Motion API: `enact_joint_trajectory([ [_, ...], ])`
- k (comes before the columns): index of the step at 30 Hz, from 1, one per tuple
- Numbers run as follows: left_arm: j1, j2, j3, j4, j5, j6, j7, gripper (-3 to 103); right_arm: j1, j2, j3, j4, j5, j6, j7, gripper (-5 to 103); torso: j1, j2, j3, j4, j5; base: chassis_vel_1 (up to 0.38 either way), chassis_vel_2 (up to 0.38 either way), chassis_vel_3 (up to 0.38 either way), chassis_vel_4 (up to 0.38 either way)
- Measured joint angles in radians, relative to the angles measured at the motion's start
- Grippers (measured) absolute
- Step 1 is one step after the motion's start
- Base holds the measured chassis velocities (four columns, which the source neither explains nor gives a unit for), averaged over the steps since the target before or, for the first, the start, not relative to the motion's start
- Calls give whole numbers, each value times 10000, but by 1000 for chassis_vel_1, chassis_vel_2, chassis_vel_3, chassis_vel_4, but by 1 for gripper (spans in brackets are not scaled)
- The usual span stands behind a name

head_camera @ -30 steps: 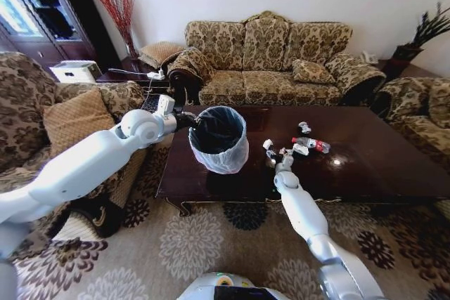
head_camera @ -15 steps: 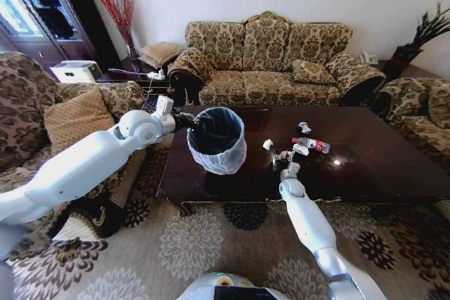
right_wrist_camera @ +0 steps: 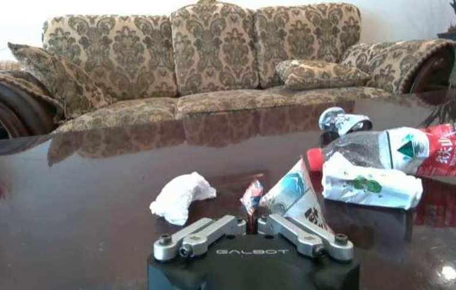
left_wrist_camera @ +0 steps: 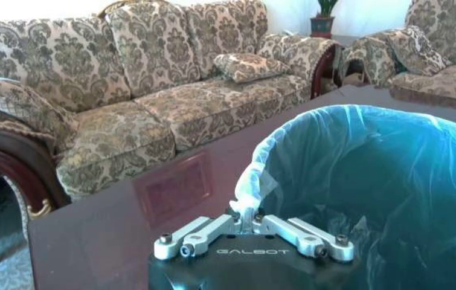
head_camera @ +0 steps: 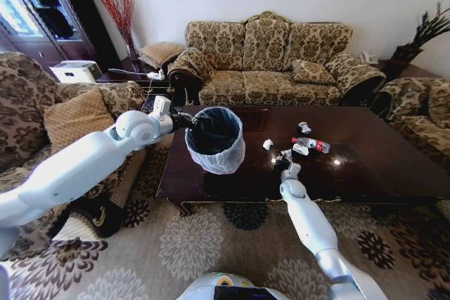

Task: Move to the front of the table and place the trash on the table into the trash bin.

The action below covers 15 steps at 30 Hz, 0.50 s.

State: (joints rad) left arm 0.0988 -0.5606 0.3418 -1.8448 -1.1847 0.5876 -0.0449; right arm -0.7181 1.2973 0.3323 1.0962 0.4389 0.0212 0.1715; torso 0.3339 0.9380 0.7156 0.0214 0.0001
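While the left gripper [left_wrist_camera: 248, 219] pinches the bag-lined round bin's [head_camera: 215, 140] rim over the dark glossy table [head_camera: 365, 166], the right gripper [right_wrist_camera: 253, 222] is pressed onto a small coloured wrapper [right_wrist_camera: 295, 192]; lifting straight up should avoid snagging the clear red-labelled bottle [right_wrist_camera: 409, 149] just beyond.

This is a home living room. A three-seat sofa in gold-and-brown damask fabric [head_camera: 271, 61] and matching armchairs ring a glossy dark brown wooden coffee table [head_camera: 380, 163] on a floral-patterned beige carpet [head_camera: 183, 247]. A vase of red branches [head_camera: 121, 15] stands in the corner.
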Motion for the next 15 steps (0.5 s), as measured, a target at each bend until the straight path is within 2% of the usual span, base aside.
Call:
enact_joint_trajectory([
  [5, 25, 57, -37, -37, 0, 0, 5, 0, -129, -53, -5, 532, 116, -19, -6, 0, 1, 0, 1, -1, 2, 0, 0, 0, 0],
  [15, 67, 203, -7, -76, -22, 4, 19, 0, -795, -595, 76, 3740, 841, -80, -1091, 0, 0, 0, 0, -4, -2, 0, 0, 0, 0],
])
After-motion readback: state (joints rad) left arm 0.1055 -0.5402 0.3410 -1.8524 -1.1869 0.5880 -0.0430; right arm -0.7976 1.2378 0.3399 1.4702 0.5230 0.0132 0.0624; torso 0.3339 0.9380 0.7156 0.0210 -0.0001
